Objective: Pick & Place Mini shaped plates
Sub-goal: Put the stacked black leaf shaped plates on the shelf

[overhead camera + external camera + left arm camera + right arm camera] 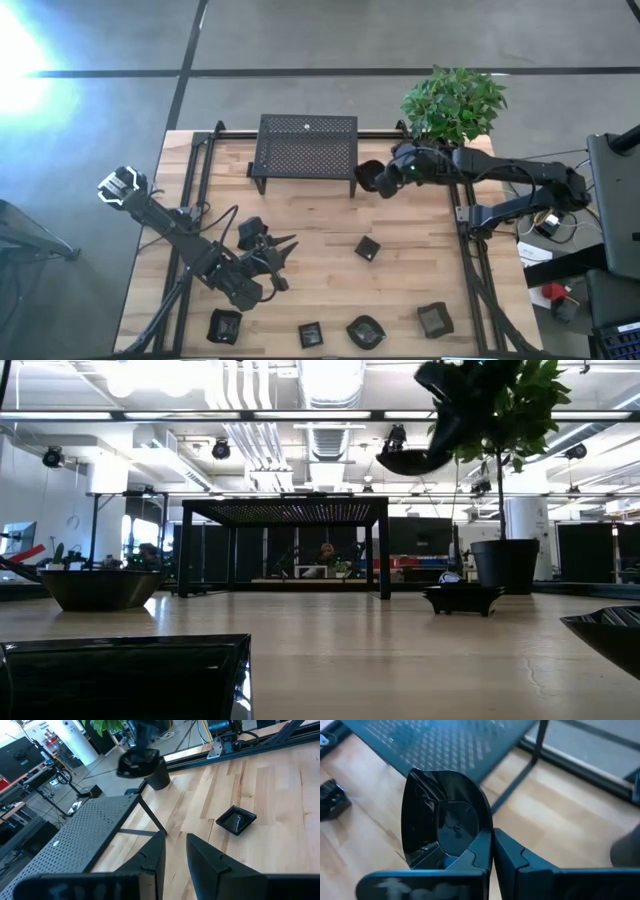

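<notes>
Plates are lying mostly unsorted: four mini shaped plates are sitting along the near edge of the bench (400, 290), at (224, 325), (310, 334), (366, 331) and (434, 319), a fifth (367, 248) is resting mid-bench, and a sixth (250, 232) is lying just beside the left pincer (280, 262), which is standing part open and holding nothing. Farther back, the right pincer (384, 180) is squeezing tight on the rim of a seventh plate (445, 820), carrying it in the air beside the black mesh stand (307, 145). Nothing is resting on the stand, so the task is judged barely begun. One potted plant (453, 100) is standing behind.
</notes>
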`<state>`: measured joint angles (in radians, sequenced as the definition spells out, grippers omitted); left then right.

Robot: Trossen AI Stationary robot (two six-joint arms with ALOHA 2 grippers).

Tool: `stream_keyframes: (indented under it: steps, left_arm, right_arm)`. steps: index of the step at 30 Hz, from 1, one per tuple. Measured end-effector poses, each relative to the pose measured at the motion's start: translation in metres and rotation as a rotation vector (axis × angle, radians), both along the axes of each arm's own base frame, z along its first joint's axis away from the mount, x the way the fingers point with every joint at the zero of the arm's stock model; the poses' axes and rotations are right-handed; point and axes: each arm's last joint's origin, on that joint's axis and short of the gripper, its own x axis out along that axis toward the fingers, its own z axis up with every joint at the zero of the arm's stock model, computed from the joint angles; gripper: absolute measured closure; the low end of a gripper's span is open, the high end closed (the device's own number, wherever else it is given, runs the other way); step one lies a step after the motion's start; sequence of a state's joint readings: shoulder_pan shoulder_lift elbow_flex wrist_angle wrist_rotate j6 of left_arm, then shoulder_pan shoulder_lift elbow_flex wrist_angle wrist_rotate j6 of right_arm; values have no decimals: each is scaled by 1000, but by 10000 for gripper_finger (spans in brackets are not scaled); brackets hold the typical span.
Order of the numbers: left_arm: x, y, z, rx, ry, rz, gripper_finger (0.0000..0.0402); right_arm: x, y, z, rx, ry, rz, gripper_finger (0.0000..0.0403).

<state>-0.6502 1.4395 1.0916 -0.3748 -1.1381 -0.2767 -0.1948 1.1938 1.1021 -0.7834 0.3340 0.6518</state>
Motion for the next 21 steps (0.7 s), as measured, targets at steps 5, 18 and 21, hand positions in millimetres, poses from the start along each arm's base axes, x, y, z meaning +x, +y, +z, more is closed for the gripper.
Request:
stream_keyframes:
  steps: [5,18,21]
  left_arm:
    - [0,0,0,0,0,0,323]
    - [0,0,0,1,1,0,323]
    - [0,0,0,2,1,-1,323]
  right_arm:
    - [19,-16,17,-23,1,13,395]
    - [75,-100,21,55,91,66,395]
    - [87,-116,20,73,80,91,395]
